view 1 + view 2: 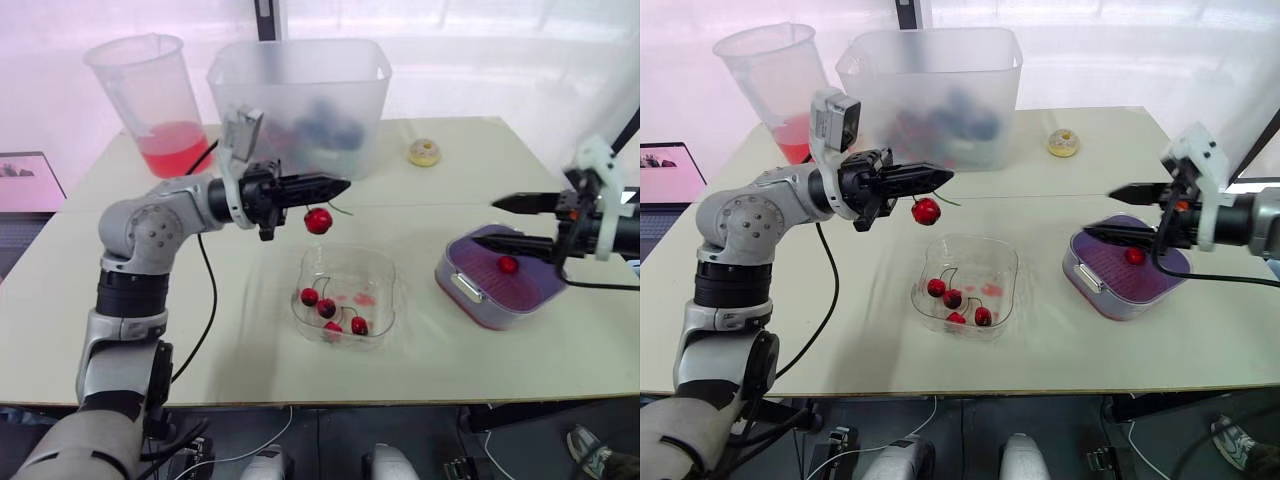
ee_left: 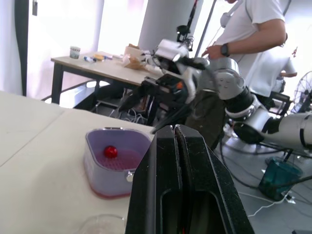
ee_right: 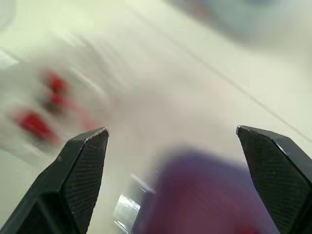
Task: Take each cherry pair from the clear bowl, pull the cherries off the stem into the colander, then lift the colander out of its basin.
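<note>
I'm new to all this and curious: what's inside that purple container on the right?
One red cherry lies in the purple colander, which sits in its basin. What lies under the colander, inside the basin, is covered.

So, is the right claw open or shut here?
Open: the right claw has its fingers wide apart, above the purple colander.

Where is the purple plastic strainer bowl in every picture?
Left eye view: the purple plastic colander sits at the table's right, under the right gripper.
Right eye view: the colander in the same spot.
Left wrist view: colander on the table past the shut left gripper.
Right wrist view: a purple blur between the open fingers.
Shared landmark: the clear plastic bowl of cherries beside it.
</note>
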Available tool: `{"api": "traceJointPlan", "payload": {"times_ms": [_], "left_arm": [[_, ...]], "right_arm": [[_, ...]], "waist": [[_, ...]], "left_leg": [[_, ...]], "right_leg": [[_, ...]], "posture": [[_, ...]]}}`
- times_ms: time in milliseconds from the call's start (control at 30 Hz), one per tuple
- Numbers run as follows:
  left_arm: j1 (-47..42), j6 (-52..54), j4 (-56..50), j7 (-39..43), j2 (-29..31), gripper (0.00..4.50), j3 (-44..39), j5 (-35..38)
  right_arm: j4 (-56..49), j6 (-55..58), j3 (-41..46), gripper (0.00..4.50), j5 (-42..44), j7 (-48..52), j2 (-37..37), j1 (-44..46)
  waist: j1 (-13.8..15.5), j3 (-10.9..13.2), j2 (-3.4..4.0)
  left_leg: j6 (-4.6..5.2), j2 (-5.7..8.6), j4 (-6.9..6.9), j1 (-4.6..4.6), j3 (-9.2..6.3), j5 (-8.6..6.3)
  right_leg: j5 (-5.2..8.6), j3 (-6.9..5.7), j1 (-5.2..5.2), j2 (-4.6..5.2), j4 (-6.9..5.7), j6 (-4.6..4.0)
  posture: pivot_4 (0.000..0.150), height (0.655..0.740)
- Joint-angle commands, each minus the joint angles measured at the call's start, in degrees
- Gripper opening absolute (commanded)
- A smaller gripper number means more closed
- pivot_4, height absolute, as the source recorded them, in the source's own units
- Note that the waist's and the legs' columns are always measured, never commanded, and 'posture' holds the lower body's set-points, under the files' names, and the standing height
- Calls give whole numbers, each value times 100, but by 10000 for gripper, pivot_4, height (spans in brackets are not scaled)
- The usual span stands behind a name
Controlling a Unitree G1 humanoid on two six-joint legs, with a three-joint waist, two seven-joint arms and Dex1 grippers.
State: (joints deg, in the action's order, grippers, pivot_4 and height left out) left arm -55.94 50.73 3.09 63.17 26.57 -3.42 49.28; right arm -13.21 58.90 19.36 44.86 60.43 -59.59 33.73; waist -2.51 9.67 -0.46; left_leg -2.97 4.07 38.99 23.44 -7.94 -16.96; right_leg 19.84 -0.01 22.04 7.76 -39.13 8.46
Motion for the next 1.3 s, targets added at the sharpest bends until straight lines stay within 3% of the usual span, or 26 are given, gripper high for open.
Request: {"api": "traceJointPlan", "payload": {"times_ms": [33,267,467,1133,1233,1300], "left_arm": [[-150,-61,-136,-54,-101,0,-50,62],[-161,24,-291,-136,-236,0,-55,156],[-149,87,-374,-120,-259,0,-14,188],[-83,64,-577,-5,-210,0,62,159],[-76,43,-571,8,-199,0,74,144],[-89,22,-553,15,-203,0,78,126]], "right_arm": [[-381,517,258,44687,1071,-860,958,286],[-895,361,-472,44687,1281,-1673,2177,329],[-746,137,-823,44687,1314,-1883,2689,557],[-589,103,-1092,44687,1797,-2123,3271,924],[-605,110,-1123,36412,1867,-2165,3258,916],[-589,108,-1169,26641,1858,-2171,3244,907]], "waist": [[3,0,-2],[27,0,-2],[-4,-1,-1],[-5,-1,0],[-6,-1,0],[-10,-1,0]], "left_leg": [[0,-1,3,0,-3,0],[0,6,3,1,-17,0],[0,4,2,1,-22,0],[0,4,0,1,-25,0],[0,4,0,1,-25,0],[0,4,0,1,-25,0]], "right_leg": [[0,-2,-3,0,1,0],[0,-2,-2,9,0,0],[0,-1,4,6,-6,0],[0,2,9,6,-8,0],[0,2,9,6,-8,0],[0,2,10,6,-8,0]], "posture": [[1500,7400],[1500,7400],[1500,7400],[1500,7400],[1500,7400],[1500,7400]]}}
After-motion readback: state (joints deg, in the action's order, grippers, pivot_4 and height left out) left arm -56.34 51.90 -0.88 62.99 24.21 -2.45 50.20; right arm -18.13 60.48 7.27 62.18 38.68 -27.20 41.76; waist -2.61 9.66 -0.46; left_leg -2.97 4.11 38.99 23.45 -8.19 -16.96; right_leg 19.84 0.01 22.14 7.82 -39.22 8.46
